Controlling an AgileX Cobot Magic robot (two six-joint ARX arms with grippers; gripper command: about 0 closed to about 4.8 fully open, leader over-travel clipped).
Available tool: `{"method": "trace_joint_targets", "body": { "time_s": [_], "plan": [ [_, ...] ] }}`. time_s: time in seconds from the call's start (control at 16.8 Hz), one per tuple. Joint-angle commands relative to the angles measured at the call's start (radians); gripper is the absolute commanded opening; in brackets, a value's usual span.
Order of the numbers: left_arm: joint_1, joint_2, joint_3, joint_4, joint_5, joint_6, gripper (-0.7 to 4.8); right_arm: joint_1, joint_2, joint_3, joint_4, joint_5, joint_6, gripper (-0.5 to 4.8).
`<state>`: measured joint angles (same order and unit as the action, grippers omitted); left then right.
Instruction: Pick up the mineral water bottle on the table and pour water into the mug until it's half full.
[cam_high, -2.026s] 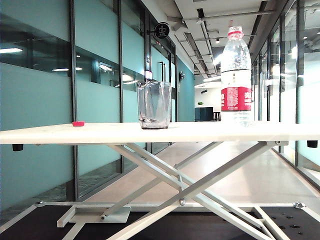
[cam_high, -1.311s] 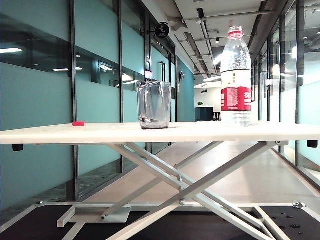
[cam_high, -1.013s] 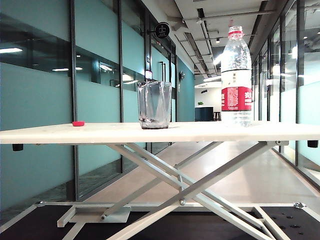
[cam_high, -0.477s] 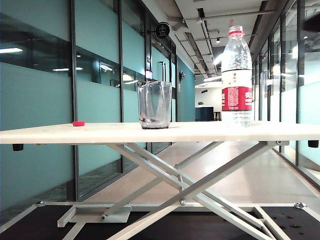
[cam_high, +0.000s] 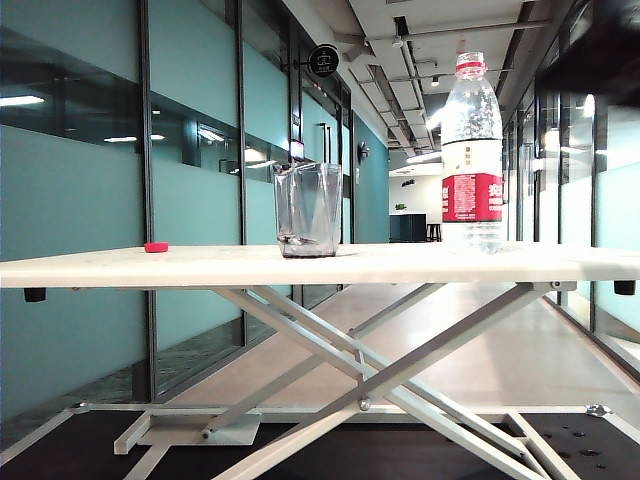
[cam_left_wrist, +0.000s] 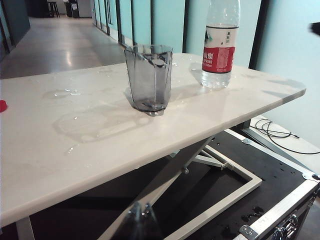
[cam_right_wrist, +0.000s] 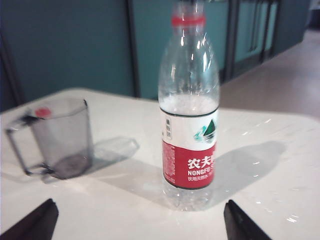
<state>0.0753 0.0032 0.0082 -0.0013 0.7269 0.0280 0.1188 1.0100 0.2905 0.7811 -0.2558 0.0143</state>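
two things wait on the table (cam_high: 120, 266): the bottle (cam_right_wrist: 189, 107) stands upright well to the side of the mug (cam_left_wrist: 148, 77), so i have free room around it for a side grab. my right gripper (cam_right_wrist: 140, 220) faces the bottle low and level, fingers spread wide to either side of it, touching nothing. my left gripper (cam_left_wrist: 140, 220) hangs above table height, fingertips together, clear of the work. i judge the mug looks empty.
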Motion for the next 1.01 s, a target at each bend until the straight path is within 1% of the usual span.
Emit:
{"method": "trace_joint_targets", "body": {
  "time_s": [0.06,0.12,0.18,0.36,0.48,0.66,0.83,1.01],
  "plan": [
    [0.001,0.0,0.002,-0.008,0.008,0.024,-0.05,-0.001,0.259,0.132,0.109,-0.048,0.001,4.79],
    [0.001,0.0,0.002,-0.015,0.007,0.024,-0.05,-0.001,0.364,0.193,0.136,-0.077,0.001,4.79],
    [0.002,0.001,0.002,-0.019,0.007,0.025,-0.05,-0.005,0.448,0.25,0.151,-0.082,0.001,4.79],
    [0.002,0.0,0.002,-0.021,0.007,0.032,-0.05,-0.018,0.595,0.359,0.16,-0.088,0.0,4.79],
    [0.002,0.0,0.002,-0.021,0.008,0.05,-0.05,-0.025,0.672,0.42,0.166,-0.104,0.0,4.79],
    [0.002,0.0,0.002,-0.034,0.011,0.051,-0.05,-0.035,0.759,0.5,0.172,-0.142,0.0,4.79],
    [0.002,0.0,0.002,-0.067,0.012,0.071,-0.05,-0.036,0.84,0.595,0.174,-0.144,0.0,4.79],
    [0.001,0.0,0.002,-0.092,0.011,0.095,-0.05,-0.036,0.878,0.649,0.173,-0.144,0.0,4.79]
  ]
}}
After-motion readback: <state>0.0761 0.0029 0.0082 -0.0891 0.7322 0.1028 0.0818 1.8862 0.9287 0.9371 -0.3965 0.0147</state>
